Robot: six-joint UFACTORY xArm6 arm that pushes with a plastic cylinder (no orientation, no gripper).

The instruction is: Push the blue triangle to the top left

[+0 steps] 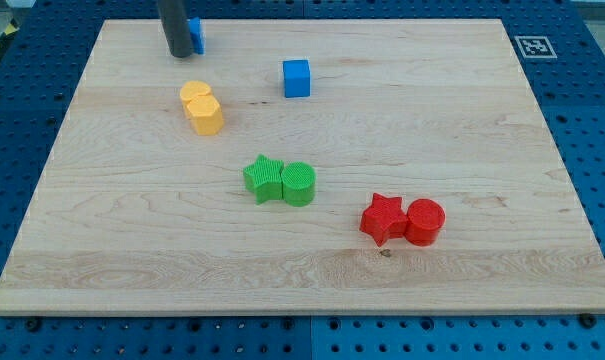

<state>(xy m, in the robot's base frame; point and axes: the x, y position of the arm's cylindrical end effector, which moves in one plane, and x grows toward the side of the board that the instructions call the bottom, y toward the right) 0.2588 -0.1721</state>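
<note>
The blue triangle [196,35] lies near the view's top left of the wooden board [122,200], mostly hidden behind my rod. My tip [178,53] rests on the board, touching the triangle's left side. A blue cube [296,78] sits to the right of them, well apart.
A yellow block [201,107] lies just below my tip. A green star [264,179] touches a green cylinder [298,184] mid-board. A red star [383,219] touches a red cylinder [425,222] at lower right. A marker tag [533,46] is at the top right corner.
</note>
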